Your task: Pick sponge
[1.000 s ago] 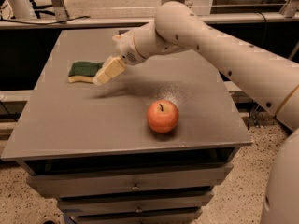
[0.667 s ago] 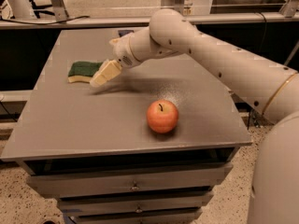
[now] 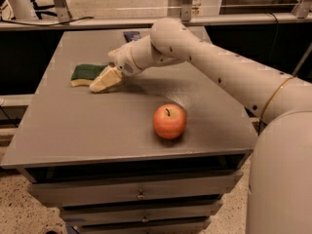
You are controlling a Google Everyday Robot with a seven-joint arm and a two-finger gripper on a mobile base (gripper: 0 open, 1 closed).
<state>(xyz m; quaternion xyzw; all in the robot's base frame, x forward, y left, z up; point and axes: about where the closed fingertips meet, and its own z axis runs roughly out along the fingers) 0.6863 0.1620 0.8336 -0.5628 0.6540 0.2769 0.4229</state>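
The sponge [image 3: 85,74] lies flat on the grey table [image 3: 97,126] at the left, dark green top up over pale yellow foam. My gripper [image 3: 99,83] reaches in from the right on the long white arm and sits low over the table, right at the sponge's right end. Its cream-coloured fingers [image 3: 106,80] overlap the sponge's near right corner. That end of the sponge is partly hidden behind them.
A red-orange apple [image 3: 169,121] stands on the table near the front, right of centre. A small dark blue packet [image 3: 130,35] lies at the table's far edge behind the arm. Drawers [image 3: 139,194] sit below the tabletop.
The gripper has moved slightly left and down toward the sponge, and the arm's elbow has shifted left. The sponge and apple have not moved.
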